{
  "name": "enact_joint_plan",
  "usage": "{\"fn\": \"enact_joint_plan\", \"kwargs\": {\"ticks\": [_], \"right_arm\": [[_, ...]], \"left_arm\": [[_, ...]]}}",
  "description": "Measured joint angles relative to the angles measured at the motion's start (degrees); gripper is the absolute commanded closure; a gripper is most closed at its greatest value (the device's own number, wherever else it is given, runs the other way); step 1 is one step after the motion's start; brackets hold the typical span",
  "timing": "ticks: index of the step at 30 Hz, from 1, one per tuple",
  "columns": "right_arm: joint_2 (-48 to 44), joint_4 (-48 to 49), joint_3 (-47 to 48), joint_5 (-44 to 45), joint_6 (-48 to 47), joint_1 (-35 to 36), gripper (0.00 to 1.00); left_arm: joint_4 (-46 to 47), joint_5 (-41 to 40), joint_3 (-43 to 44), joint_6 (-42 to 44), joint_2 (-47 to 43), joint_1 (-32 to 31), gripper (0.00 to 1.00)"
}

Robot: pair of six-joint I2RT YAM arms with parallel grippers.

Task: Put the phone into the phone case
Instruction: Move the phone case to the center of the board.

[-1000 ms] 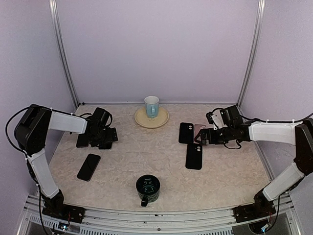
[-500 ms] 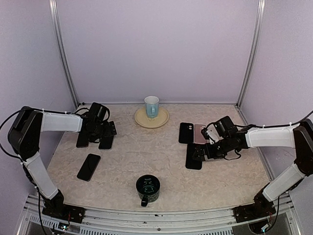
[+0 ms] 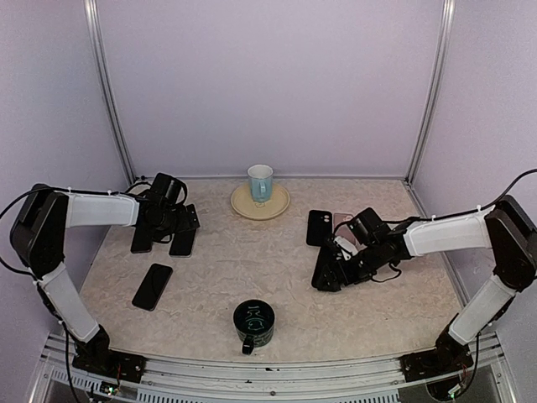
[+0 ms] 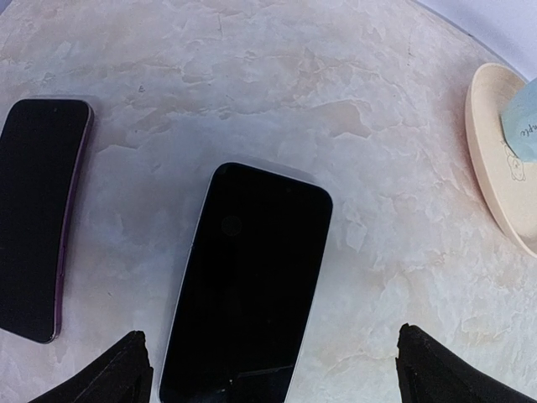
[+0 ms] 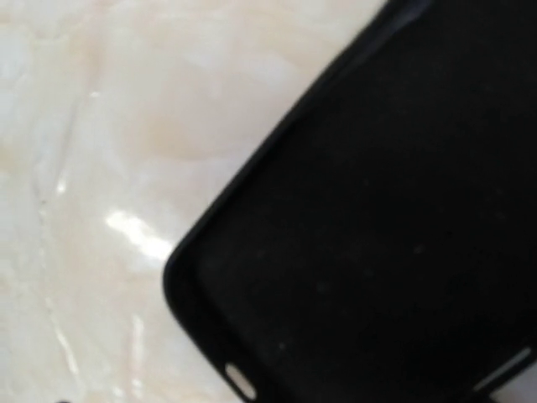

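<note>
Two dark phones lie side by side at the left. In the left wrist view one phone point(image 4: 247, 281) lies flat between my left gripper's point(image 4: 273, 374) wide-open fingertips point(image 4: 126, 374), and a purple-edged phone point(image 4: 38, 214) is beside it. From above, the left gripper point(image 3: 180, 225) hovers over that pair point(image 3: 182, 243). A third phone point(image 3: 153, 285) lies nearer the front. My right gripper point(image 3: 329, 273) is low over a black phone case point(image 5: 377, 210) that lies hollow side up. The case fills the right wrist view, where no fingers show. Nothing is held.
A second black case point(image 3: 318, 227) and a pink case point(image 3: 342, 222) lie behind the right gripper. A pale blue cup point(image 3: 260, 180) stands on a cream plate point(image 3: 273, 206) at the back centre. A dark green mug point(image 3: 253, 323) stands near the front edge.
My right gripper has swung forward and left, and down onto the black case. My left gripper has risen slightly over the two phones. Both have stayed open.
</note>
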Motion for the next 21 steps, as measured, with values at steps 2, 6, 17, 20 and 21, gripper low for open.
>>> {"fn": "enact_joint_plan", "kwargs": {"ticks": [2, 6, 17, 20, 21], "right_arm": [[0.79, 0.20, 0.70, -0.74, -0.31, 0.46, 0.01], [2.97, 0.98, 2.71, -2.43, -0.72, 1.68, 0.01], [13.14, 1.86, 13.75, -5.99, -2.23, 5.88, 0.00], [15.54, 1.86, 16.65, -6.69, -2.89, 6.58, 0.00], [16.20, 1.92, 17.40, -6.93, -3.06, 6.80, 0.00]], "left_arm": [[-0.02, -0.07, 0.00, -0.02, -0.07, 0.00, 0.01], [-0.20, -0.15, 0.00, -0.11, -0.57, 0.00, 0.01], [-0.66, -1.09, 0.02, -0.15, -2.43, -0.02, 0.01], [-0.72, -1.36, 0.02, -0.15, -2.99, -0.02, 0.01], [-0.72, -1.44, 0.04, -0.15, -3.08, -0.02, 0.01]]}}
